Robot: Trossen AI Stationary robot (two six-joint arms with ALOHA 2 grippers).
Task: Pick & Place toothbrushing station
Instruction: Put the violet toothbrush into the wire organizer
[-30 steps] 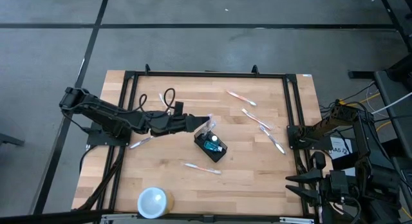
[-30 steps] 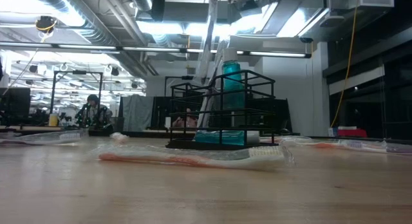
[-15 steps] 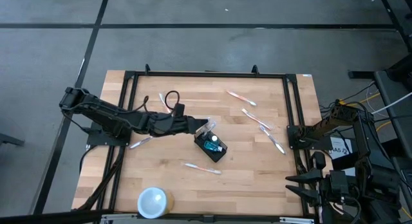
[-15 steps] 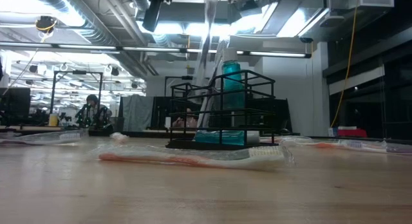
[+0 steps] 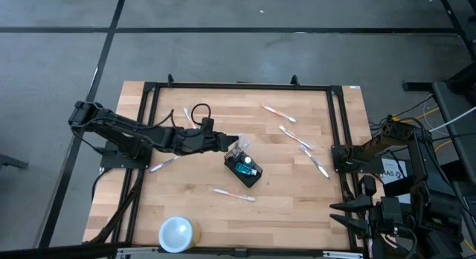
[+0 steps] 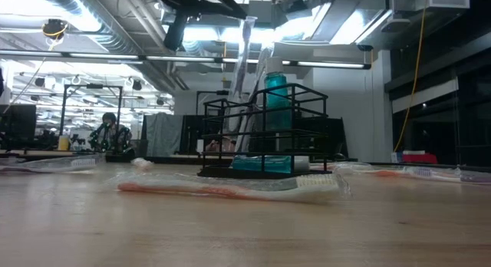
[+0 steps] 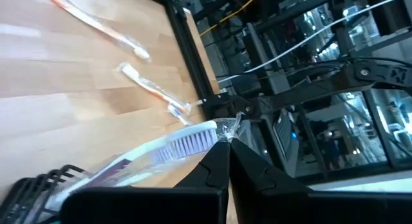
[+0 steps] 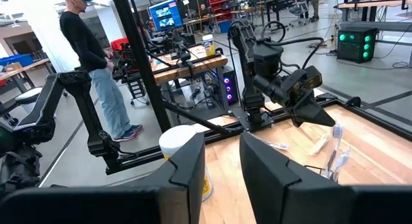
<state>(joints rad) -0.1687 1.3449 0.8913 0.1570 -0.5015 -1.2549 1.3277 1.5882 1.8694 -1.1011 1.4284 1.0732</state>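
Caddy [image 5: 244,168] sits just ahead of my left gripper [image 5: 239,142], clamped on a wrapped toothbrush [image 7: 168,149]; right gripper [image 8: 222,161] open.

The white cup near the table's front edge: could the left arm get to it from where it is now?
Probably yes. The white cup stands alone on bare wood, with nothing between it and the arm. But the left pincer sits by the black caddy, seemingly shut on a wrapped toothbrush, so that needs releasing first.
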